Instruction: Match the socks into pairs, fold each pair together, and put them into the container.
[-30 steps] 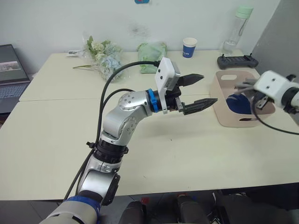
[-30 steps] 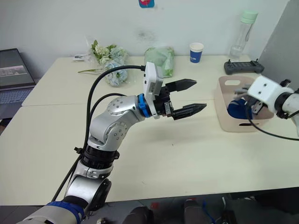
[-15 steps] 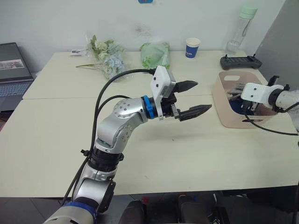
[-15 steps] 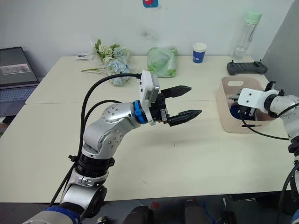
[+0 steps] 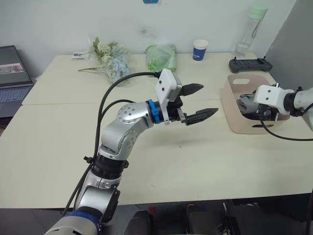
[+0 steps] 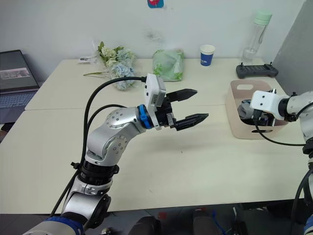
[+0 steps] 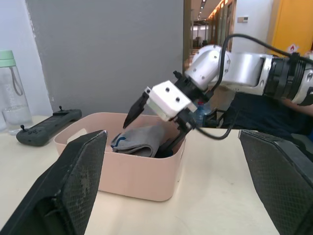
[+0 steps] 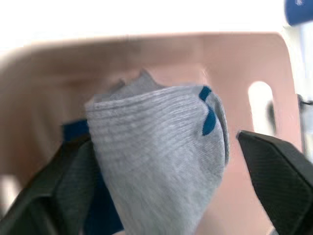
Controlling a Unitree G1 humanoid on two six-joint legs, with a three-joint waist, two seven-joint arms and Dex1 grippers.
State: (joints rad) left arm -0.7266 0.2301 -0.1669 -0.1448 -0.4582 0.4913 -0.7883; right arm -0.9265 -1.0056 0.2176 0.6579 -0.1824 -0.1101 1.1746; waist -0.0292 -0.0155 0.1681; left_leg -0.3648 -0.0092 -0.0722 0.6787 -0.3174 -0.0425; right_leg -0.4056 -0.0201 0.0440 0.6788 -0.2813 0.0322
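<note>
With its fingers spread wide around the grey socks [image 8: 156, 161] in the container [image 5: 234, 117], the right gripper [image 7: 146, 105] should close on them again; the left gripper [image 5: 200, 100] hangs open, empty.

Grey socks now in the tub

The right hand [image 5: 258, 108] has dropped into the pink tub [image 5: 234, 117]; a folded grey sock pair [image 7: 142, 140] (blue marking at its cuff) now lies over the navy pair, fingers spread beside it.
</note>
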